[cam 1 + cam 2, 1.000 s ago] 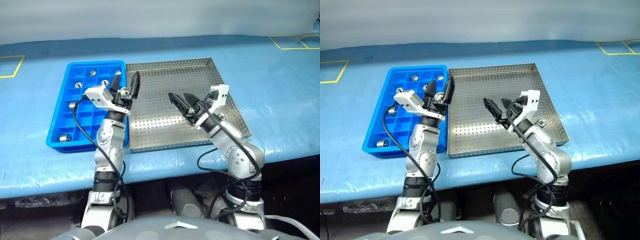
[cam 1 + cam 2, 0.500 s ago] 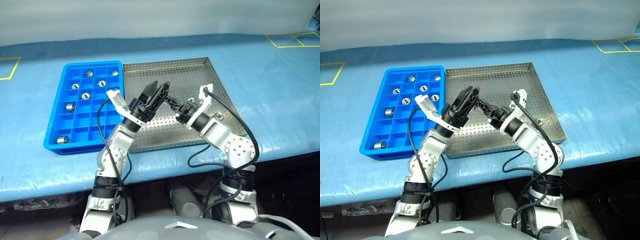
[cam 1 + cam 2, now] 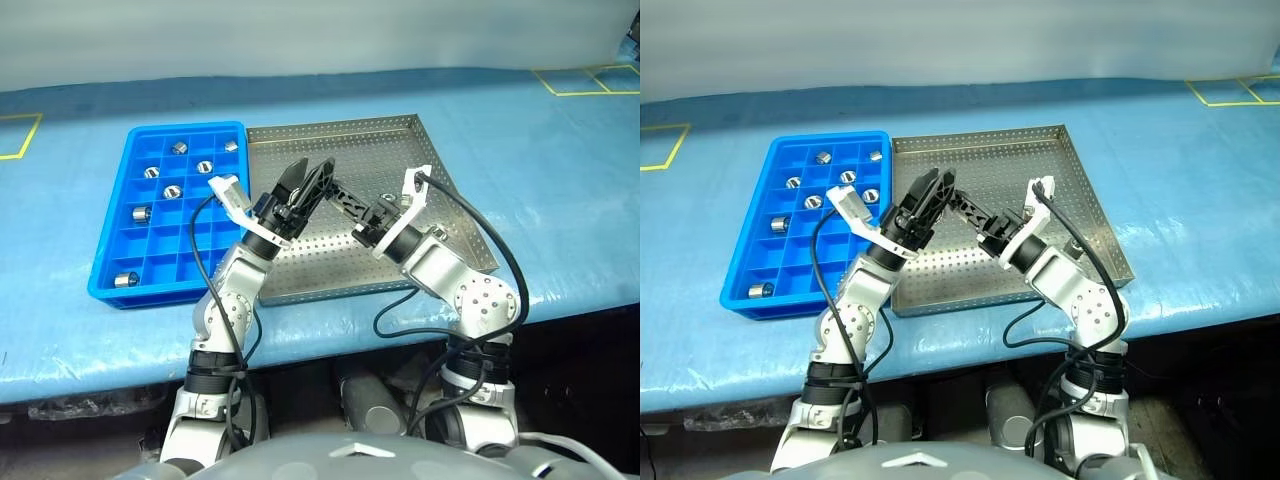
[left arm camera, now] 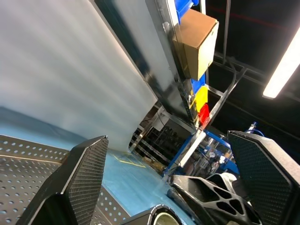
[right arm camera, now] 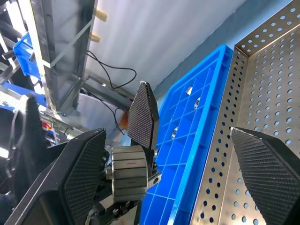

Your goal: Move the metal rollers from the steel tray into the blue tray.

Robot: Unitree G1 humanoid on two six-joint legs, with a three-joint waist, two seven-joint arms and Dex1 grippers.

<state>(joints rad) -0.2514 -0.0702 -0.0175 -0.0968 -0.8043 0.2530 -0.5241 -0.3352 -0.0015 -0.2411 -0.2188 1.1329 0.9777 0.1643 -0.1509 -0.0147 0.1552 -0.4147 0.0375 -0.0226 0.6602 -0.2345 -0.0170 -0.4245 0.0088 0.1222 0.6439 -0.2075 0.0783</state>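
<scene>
Both tools, left and right, have swung together over the steel tray, wide open, the left with a roller between its fingers; one roller waits beside the right.

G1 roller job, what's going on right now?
Both claws are open, raised close together over the steel tray: left claw with a roller at the base of its fingers, right claw empty. Eight metal rollers sit in blue tray compartments. One small item shows in the steel tray near its right rim, possibly a roller.
</scene>
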